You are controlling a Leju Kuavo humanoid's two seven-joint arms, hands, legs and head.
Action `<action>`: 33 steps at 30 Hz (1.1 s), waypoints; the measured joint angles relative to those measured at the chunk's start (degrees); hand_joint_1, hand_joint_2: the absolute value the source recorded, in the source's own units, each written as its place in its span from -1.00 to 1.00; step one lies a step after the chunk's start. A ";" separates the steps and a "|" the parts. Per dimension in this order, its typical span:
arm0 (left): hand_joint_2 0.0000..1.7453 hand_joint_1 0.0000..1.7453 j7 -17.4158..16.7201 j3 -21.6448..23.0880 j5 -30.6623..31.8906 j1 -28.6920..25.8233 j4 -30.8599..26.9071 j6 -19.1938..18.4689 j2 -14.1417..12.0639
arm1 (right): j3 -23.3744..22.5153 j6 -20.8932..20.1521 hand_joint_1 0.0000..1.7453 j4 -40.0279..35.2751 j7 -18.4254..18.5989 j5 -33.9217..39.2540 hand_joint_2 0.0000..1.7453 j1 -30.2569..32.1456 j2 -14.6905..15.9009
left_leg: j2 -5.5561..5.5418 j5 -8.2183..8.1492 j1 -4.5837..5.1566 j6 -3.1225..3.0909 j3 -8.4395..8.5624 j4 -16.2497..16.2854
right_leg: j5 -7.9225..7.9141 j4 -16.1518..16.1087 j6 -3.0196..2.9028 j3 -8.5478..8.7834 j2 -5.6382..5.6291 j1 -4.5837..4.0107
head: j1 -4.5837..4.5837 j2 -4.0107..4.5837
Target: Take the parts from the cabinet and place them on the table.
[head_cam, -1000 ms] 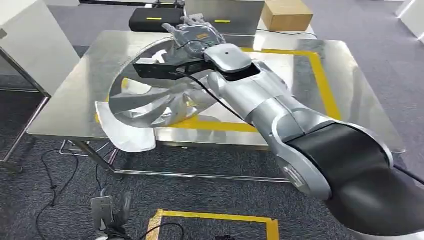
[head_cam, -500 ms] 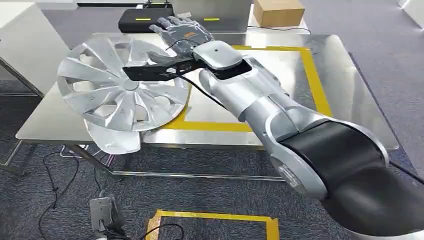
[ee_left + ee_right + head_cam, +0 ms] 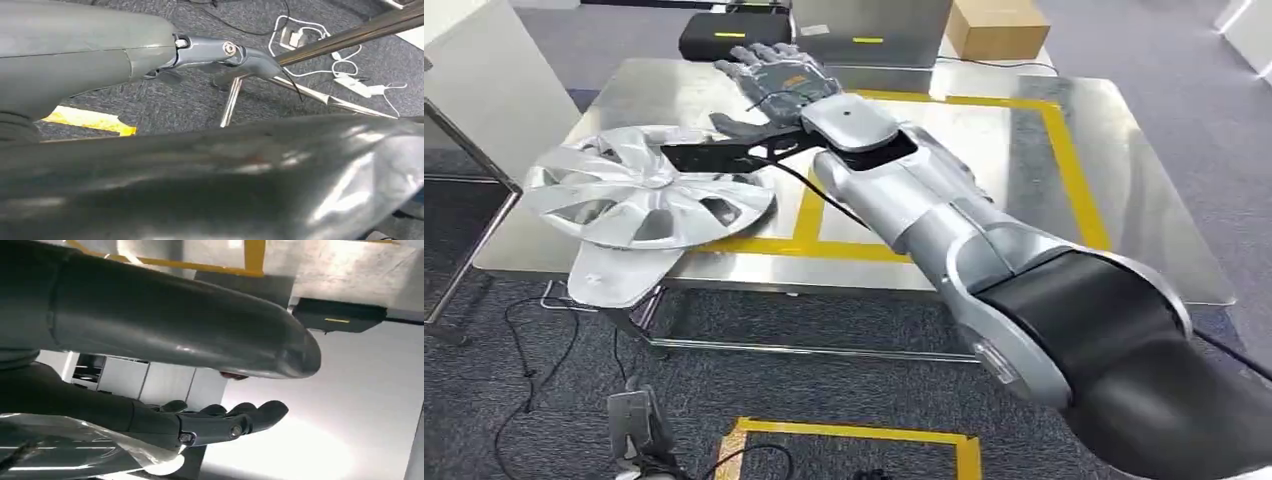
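Note:
A silver hubcap [image 3: 639,190] lies nearly flat on the steel table [image 3: 984,150], at its front left corner, with part of it past the edge. A pale flap [image 3: 614,275] hangs under its near rim. My right hand [image 3: 779,80] hovers just beyond the hubcap's far right rim with its fingers spread. In the right wrist view nothing sits between the thumb and the fingers [image 3: 225,422], and clear film [image 3: 75,450] shows beside them. My left hand [image 3: 220,50] hangs low over the floor near a table leg, its thumb stretched out and holding nothing.
Yellow tape [image 3: 1074,160] marks a rectangle on the table. Black cases [image 3: 729,35] and a cardboard box [image 3: 994,28] sit behind it. A white cabinet [image 3: 474,90] stands at the left. Cables and an adapter [image 3: 634,420] lie on the carpet by floor tape [image 3: 854,440].
The hubcap has swung from standing tilted against my right hand down to nearly flat on the table's corner. My right hand has shifted left and its fingers have spread.

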State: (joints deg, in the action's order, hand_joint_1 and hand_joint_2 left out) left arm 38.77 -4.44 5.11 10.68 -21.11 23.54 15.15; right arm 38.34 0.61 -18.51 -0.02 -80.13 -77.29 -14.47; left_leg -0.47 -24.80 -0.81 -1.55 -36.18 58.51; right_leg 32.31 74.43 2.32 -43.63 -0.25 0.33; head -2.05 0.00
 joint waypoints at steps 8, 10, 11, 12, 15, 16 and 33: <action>-1.00 -1.00 0.00 -0.11 -1.25 -0.28 -0.02 0.66 -0.09 | -0.63 4.17 -1.00 -0.45 -1.48 4.48 -1.00 -0.30 0.77 | -0.18 0.01 0.37 1.56 -0.29 0.23 | -6.17 -16.66 -1.66 8.29 -0.12 -0.14 | 0.07 0.00; -1.00 -1.00 0.00 -0.53 -1.81 -0.49 -0.04 0.76 -0.39 | -1.84 6.40 -1.00 -1.63 -2.59 7.46 -1.00 -0.28 1.70 | 0.00 -2.16 0.29 2.19 -1.42 2.87 | -6.34 -17.01 -2.17 8.74 0.11 0.31 | 0.43 0.00; -1.00 -1.00 0.00 -0.76 -2.29 -0.57 -0.04 0.83 -0.68 | -2.70 7.61 -1.00 -2.21 -3.35 9.39 -1.00 -0.24 2.44 | 0.05 -4.32 0.16 2.43 -3.14 6.95 | -6.31 -16.97 -2.28 8.75 0.11 0.31 | 0.48 0.00; -1.00 -1.00 0.00 -0.98 -2.58 -0.75 -0.04 0.83 -0.96 | -3.42 8.71 -1.00 -3.07 -4.38 11.59 -1.00 0.21 2.92 | 0.08 -6.28 0.09 2.57 -5.15 11.56 | -6.29 -16.95 -2.29 8.79 0.07 0.31 | 0.48 0.00; -1.00 -1.00 0.00 -2.14 -4.00 -1.84 -0.59 1.07 -1.53 | -7.00 10.52 -1.00 -8.58 -8.42 22.21 -1.00 4.04 6.08 | 0.08 -6.77 0.10 2.55 -7.68 16.91 | -6.13 -16.93 -2.30 9.07 0.05 0.28 | 0.52 0.00; -1.00 -1.00 0.00 -2.76 -4.26 -2.42 -1.34 1.33 -1.82 | -8.62 10.49 -1.00 -12.38 -9.60 27.25 -1.00 6.46 7.52 | 0.08 -4.45 0.10 2.38 -6.07 13.43 | -5.99 -16.92 -2.19 9.25 0.06 0.28 | 0.50 0.00; -1.00 -1.00 0.00 -13.83 -0.52 -9.69 -8.98 1.44 -2.97 | -28.40 8.06 -1.00 -62.63 -28.14 74.04 -1.00 63.36 18.27 | -1.28 -0.34 0.31 -0.57 0.45 -0.02 | -3.36 -12.55 0.00 7.84 0.21 0.27 | -0.18 0.00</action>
State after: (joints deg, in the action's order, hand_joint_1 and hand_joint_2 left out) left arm 38.77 -18.27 4.59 0.99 -30.09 24.98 12.17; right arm 9.94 8.67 -81.14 -28.16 -6.09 -13.93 3.80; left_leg -1.75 -25.14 -0.50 -2.12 -35.73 58.49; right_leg 28.95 61.88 2.32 -35.79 -0.03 0.60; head -2.23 0.00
